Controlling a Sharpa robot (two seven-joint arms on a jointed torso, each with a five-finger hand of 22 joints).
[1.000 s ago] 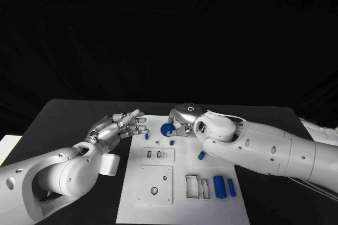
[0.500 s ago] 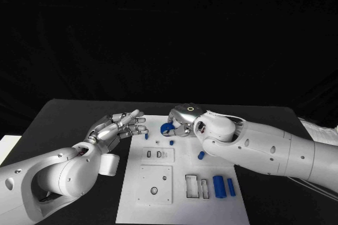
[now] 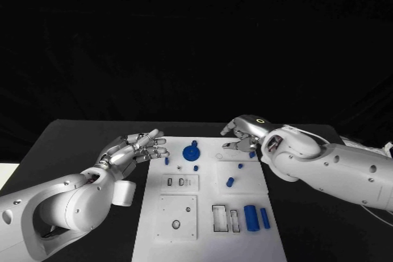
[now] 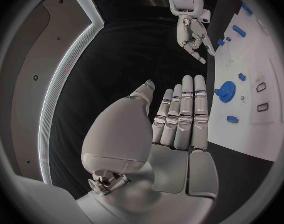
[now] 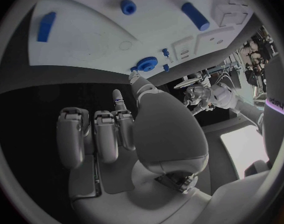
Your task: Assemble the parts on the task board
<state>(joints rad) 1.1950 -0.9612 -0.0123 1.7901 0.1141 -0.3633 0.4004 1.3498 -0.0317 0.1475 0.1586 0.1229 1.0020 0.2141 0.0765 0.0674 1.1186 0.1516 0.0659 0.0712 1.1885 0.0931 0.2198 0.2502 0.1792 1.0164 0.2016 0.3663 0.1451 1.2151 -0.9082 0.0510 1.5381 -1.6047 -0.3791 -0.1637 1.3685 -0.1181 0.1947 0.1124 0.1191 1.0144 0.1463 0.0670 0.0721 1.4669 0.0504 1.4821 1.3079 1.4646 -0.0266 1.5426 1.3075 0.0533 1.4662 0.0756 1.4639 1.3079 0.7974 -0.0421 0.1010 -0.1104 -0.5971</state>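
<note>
The white task board (image 3: 205,216) lies mid-table. A blue gear (image 3: 191,154) sits on its far part, free of both hands; it also shows in the left wrist view as the gear (image 4: 226,91) and in the right wrist view as the gear (image 5: 146,63). My right hand (image 3: 243,138) hovers at the board's far right corner, fingers loosely bent, holding nothing. My left hand (image 3: 135,148) is beside the board's far left edge, fingers straight and together, empty. Small blue pegs (image 3: 230,182) lie mid-board. A thick blue cylinder (image 3: 251,217) and a slim one (image 3: 264,217) lie near right.
White inset plates with slots (image 3: 222,217) and holes (image 3: 177,216) cover the board's near half. A small blue piece (image 3: 252,154) lies close under my right hand. Black table (image 3: 74,142) surrounds the board on both sides.
My right hand has let go of the blue gear and moved right to the board's far right corner. The gear now sits alone on the board. The left hand has barely moved.
</note>
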